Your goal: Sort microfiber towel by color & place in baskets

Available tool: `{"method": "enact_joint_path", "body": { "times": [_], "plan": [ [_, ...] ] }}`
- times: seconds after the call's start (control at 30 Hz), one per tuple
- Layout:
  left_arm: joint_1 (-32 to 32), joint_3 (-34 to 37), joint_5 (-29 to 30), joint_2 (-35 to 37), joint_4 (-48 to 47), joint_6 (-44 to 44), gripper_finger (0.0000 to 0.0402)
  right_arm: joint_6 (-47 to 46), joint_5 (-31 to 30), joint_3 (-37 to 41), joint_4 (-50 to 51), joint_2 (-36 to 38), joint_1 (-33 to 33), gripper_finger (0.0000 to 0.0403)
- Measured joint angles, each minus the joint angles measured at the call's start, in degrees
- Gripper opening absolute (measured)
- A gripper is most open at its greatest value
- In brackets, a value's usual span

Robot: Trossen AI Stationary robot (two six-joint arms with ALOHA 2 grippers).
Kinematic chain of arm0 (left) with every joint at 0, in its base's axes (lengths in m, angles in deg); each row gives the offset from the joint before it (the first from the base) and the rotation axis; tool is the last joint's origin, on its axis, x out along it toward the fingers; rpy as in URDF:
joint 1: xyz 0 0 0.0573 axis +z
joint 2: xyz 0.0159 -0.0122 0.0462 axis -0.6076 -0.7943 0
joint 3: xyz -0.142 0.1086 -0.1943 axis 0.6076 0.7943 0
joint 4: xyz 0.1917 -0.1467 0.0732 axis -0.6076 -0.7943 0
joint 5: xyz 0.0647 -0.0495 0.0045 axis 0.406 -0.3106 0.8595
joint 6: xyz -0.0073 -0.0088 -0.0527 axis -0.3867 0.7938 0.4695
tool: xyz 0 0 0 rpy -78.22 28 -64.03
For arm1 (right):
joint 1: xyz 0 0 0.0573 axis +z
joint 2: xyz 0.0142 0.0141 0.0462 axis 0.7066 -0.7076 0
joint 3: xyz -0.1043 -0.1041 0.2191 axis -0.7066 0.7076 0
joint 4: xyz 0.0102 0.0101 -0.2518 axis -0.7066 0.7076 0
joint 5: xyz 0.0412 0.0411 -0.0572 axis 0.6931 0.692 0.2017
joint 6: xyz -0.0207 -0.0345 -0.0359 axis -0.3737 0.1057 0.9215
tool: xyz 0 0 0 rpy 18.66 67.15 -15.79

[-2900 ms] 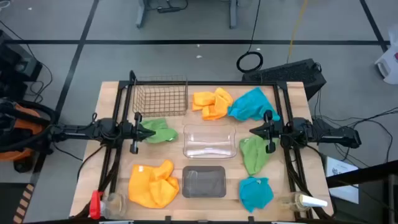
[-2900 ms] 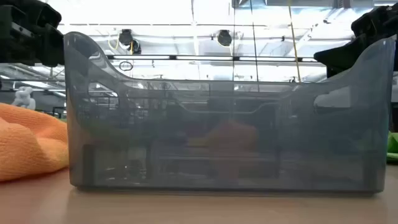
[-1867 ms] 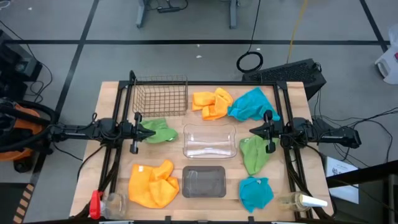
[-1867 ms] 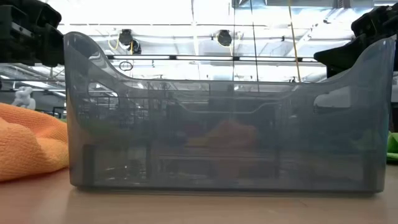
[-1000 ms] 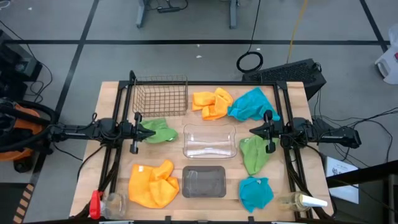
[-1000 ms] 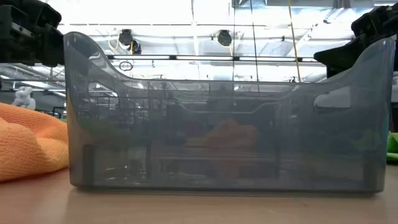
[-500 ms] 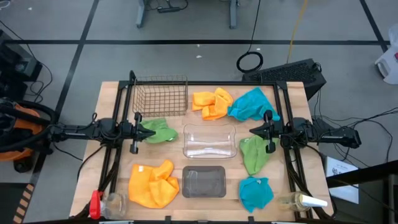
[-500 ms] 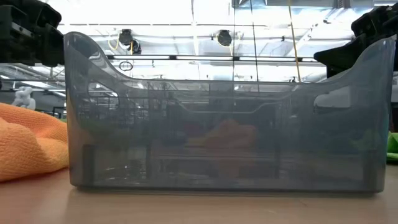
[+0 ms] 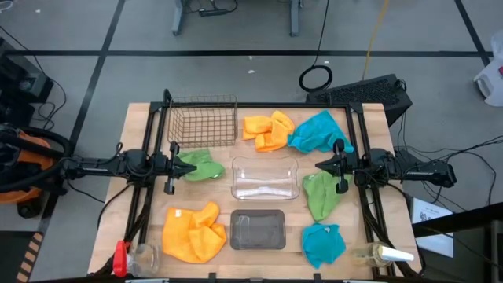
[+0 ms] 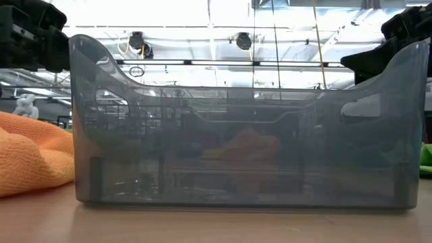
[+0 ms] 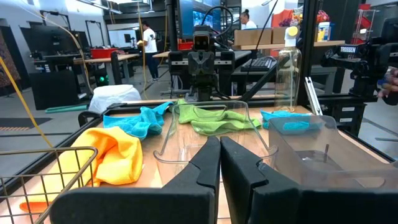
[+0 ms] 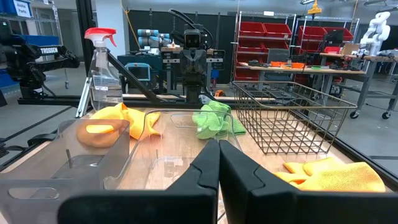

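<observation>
On the table below the left gripper's tips lies a green towel (image 9: 198,165); the gripper hangs at the left edge of the bench (image 9: 141,118), fingers pressed together and holding nothing, as its wrist view shows; the right gripper (image 9: 335,167) mirrors it at the right edge, likewise closed and empty, with the other green towel (image 9: 321,195) just beneath and a little nearer the front.

The coming move, as I judge it, turns on this: each arm has a green towel closest to hand, so either could begin, but the left gripper's towel lies below its fingertips, while the right one's sits off to the side; the left arm looks the easier start.

Between the two grippers stands the clear tray (image 9: 264,179); the grey tray (image 9: 257,230) is in front of it, and the wire basket (image 9: 203,120) is behind the left gripper's towel; all three appear empty.

The orange towels (image 9: 268,130) (image 9: 192,232) and teal towels (image 9: 318,132) (image 9: 322,244) lie farther from both grippers; nothing is sorted yet; either gripper must open before any grasp.
</observation>
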Motion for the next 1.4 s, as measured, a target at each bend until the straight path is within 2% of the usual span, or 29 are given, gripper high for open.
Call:
{"method": "enact_joint_path", "body": {
  "times": [1.2,1.4],
  "plan": [
    [0.0,0.0,0.3,0.0,0.0,0.0,0.002,1.0,-0.2,0.0,-0.5,0.0,0.0,0.0],
    [0.0,0.0,0.3,0.0,0.0,0.0,0.002,0.9,-0.2,-2.3,0.1,-0.9,0.0,0.0]
  ]
}}
